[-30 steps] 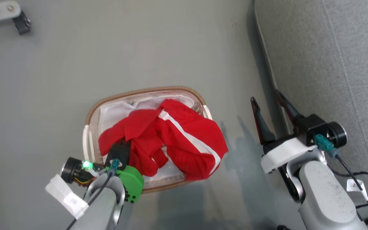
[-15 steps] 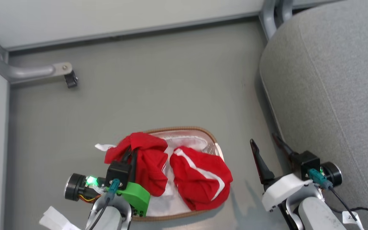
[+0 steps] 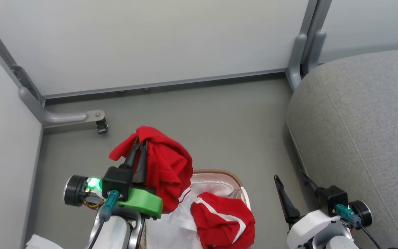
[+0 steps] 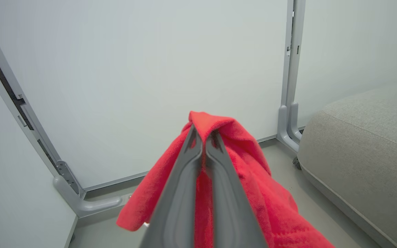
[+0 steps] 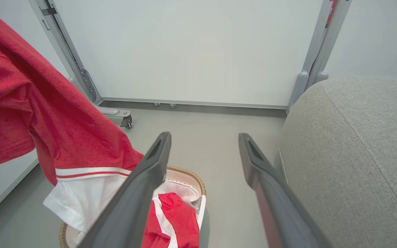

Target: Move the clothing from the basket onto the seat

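My left gripper is shut on a red garment, holding it in the air above the basket's left end. In the left wrist view the red cloth drapes over my closed fingertips. Its white-striped hem hangs toward the basket. A second red garment with a white stripe lies in the basket on the white lining. My right gripper stands open with nothing in it between the basket and the grey seat; its fingers are wide apart.
White partition panels close off the back and left. A grey post stands at the seat's far corner. A metal foot with a black caster juts out over the grey floor at the left.
My left gripper has risen with the red garment, pulling it up out of the basket. The head camera has tilted up, so the whole view has shifted. The right gripper stays open.
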`<state>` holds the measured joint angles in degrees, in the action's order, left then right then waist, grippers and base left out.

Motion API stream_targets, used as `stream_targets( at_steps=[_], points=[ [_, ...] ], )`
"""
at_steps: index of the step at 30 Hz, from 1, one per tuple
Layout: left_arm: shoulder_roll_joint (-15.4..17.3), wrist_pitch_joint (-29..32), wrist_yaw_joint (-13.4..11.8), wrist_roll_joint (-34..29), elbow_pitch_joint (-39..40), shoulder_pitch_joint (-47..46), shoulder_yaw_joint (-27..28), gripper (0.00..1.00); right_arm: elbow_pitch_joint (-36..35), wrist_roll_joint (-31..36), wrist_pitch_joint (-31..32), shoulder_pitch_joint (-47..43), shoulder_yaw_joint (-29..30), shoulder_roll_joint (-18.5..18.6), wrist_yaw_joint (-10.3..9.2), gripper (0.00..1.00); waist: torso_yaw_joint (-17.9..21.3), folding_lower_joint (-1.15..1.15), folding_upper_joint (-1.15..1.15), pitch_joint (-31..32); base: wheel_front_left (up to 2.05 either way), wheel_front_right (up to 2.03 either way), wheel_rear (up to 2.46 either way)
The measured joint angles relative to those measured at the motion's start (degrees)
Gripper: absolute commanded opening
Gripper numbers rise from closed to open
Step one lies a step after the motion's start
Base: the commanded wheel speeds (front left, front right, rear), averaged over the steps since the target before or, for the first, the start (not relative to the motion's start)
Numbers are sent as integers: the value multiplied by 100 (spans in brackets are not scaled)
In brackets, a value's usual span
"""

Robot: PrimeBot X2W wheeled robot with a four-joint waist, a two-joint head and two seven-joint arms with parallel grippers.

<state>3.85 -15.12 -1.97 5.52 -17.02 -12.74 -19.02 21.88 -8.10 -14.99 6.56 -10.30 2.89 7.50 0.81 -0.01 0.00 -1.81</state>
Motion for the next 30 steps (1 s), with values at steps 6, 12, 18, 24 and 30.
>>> stream_targets(
  at_steps=[6, 12, 18, 24, 30],
  points=[
    [-68, 0, 87, 3, 403, -89, 5, 0, 7, 1, 0, -90, -43, -5, 0, 100, -52, 0, 0, 187, 0, 0, 0],
    [-90, 0, 129, 5, 624, -202, -158, 0, 14, 2, 0, -142, -177, -3, 0, 100, -108, 0, 0, 197, 0, 0, 0],
    [-98, 0, 119, 207, 699, -214, -380, 0, -131, -31, 0, 88, -921, 77, 0, 100, -182, 0, 0, 199, 0, 0, 0],
    [-99, 0, 77, 369, 689, -247, -623, 0, -155, -189, -1, 811, -1945, 221, 1, 100, -307, 0, 0, 193, 0, 0, 0],
    [-98, 0, 38, 483, 665, -311, -817, 0, 110, -426, 0, 1511, -2676, 177, 1, 100, -465, 0, 0, 187, 0, 0, 0]
  ],
)
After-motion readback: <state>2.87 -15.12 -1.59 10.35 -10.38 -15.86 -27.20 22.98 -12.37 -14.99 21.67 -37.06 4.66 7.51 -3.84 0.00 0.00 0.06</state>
